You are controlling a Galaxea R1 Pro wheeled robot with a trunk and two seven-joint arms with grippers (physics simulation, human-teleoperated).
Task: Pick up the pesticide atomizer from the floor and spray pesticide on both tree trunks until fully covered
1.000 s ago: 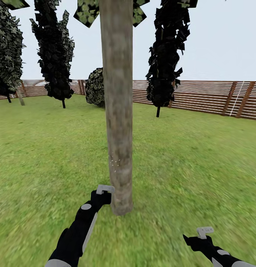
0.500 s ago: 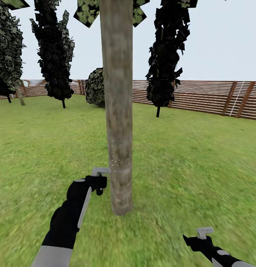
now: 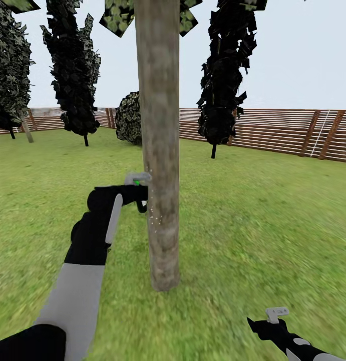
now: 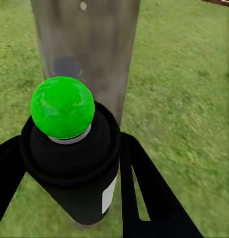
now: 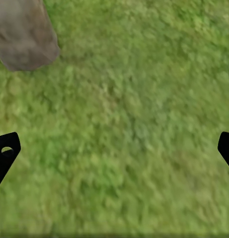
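Observation:
A thick grey-brown tree trunk (image 3: 160, 150) rises in the middle of the head view, with pale specks on its bark at about (image 3: 155, 219). My left gripper (image 3: 136, 193) is raised beside the trunk's left side, at mid-height. It is shut on the pesticide atomizer (image 4: 69, 148), a black can with a round green top (image 4: 62, 106) that faces the bark (image 4: 89, 44) at close range. My right gripper (image 3: 273, 321) hangs low at the right, open over grass, its fingertips (image 5: 5, 148) spread wide. The trunk's foot (image 5: 22, 34) lies off to one side of it.
Lawn (image 3: 273, 215) spreads all around. Dark conifers (image 3: 75, 70) (image 3: 223, 75) and a round bush (image 3: 128, 118) stand ahead of the brown slat fence (image 3: 273, 131). Another thin grey trunk (image 3: 27, 131) stands far back at the left.
My left arm has lifted the atomizer up along the trunk, from near its foot to mid-height. The right arm and the view have stayed still.

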